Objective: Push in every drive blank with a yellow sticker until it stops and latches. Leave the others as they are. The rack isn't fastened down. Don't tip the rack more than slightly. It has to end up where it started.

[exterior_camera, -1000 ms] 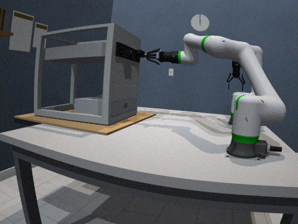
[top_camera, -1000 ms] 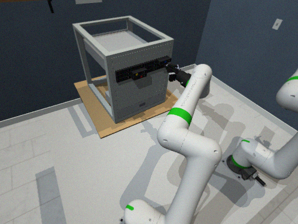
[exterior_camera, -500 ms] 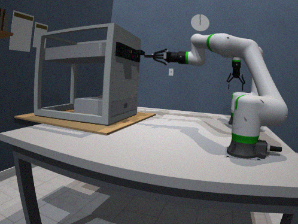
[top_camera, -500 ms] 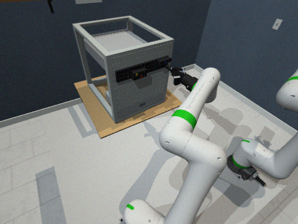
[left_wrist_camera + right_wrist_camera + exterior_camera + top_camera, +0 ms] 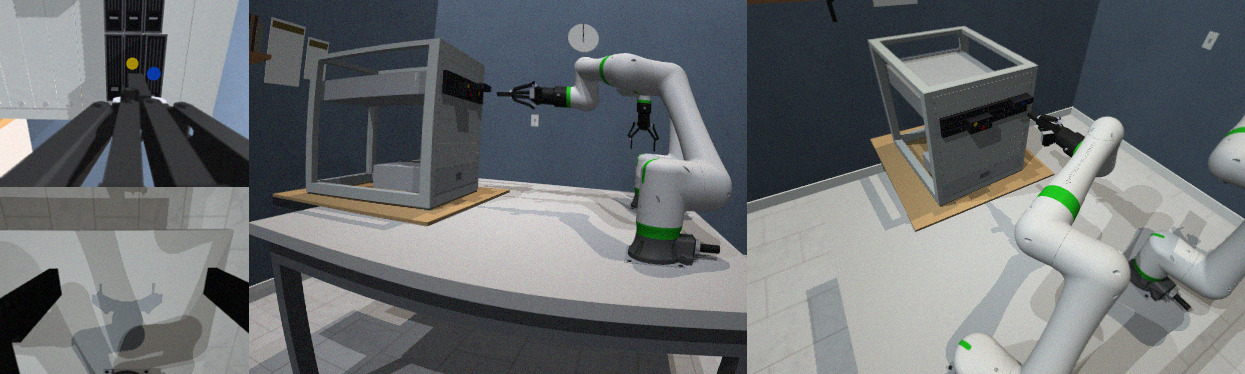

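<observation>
Currently, black two-finger left gripper (image 5: 1032, 116) (image 5: 503, 94) clenched on nothing, level, just off the grey box-frame rack (image 5: 982, 155) (image 5: 430, 125), upper middle of exterior view. Yellow-stickered black drive blank (image 5: 132, 63) sits upper middle of left wrist view. Black right gripper (image 5: 643, 145) points down, spread wide, well apart from rack. Tan board (image 5: 922, 220) (image 5: 424, 220) edge shows around rack; gap between left fingertips and rack face.

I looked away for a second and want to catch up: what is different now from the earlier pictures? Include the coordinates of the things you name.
The left gripper (image 5: 1031, 116) (image 5: 499, 94) has backed away from the front of the rack (image 5: 932, 145) (image 5: 429, 150), its fingers shut on nothing. Nothing was visibly taken hold of or let go. The rack and the open right gripper (image 5: 643, 149) look unmoved.
</observation>
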Tool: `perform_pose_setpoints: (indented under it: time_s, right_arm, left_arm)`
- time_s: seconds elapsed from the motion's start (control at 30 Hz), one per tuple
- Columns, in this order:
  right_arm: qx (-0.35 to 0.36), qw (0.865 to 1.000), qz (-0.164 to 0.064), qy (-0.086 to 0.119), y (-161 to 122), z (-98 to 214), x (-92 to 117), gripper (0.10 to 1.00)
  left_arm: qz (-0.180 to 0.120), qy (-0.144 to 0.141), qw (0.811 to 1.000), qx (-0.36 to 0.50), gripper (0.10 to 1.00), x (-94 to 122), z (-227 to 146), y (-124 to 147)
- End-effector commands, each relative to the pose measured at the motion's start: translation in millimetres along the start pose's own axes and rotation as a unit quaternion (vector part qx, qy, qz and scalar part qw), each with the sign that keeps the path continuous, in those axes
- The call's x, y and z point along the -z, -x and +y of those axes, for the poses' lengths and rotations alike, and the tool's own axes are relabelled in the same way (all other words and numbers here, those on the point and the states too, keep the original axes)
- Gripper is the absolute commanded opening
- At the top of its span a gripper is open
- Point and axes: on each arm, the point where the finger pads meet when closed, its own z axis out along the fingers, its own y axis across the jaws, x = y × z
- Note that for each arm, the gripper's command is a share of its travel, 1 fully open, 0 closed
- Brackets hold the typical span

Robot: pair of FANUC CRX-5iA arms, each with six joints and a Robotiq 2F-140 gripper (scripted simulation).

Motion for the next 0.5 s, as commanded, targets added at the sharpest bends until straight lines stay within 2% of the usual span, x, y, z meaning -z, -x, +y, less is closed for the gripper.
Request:
perform_pose_setpoints:
  time_s: [0.0,0.47]
  right_arm:
    - [0.000,1.000,0.001,0.000,0,0,1,1.000]
    - [0.000,1.000,0.001,0.000,0,0,1,1.000]
  left_arm:
    - [0.000,0.001,1.000,0.001,0.099,0,2,-1]
    - [0.000,0.001,1.000,0.001,0.099,0,2,-24]
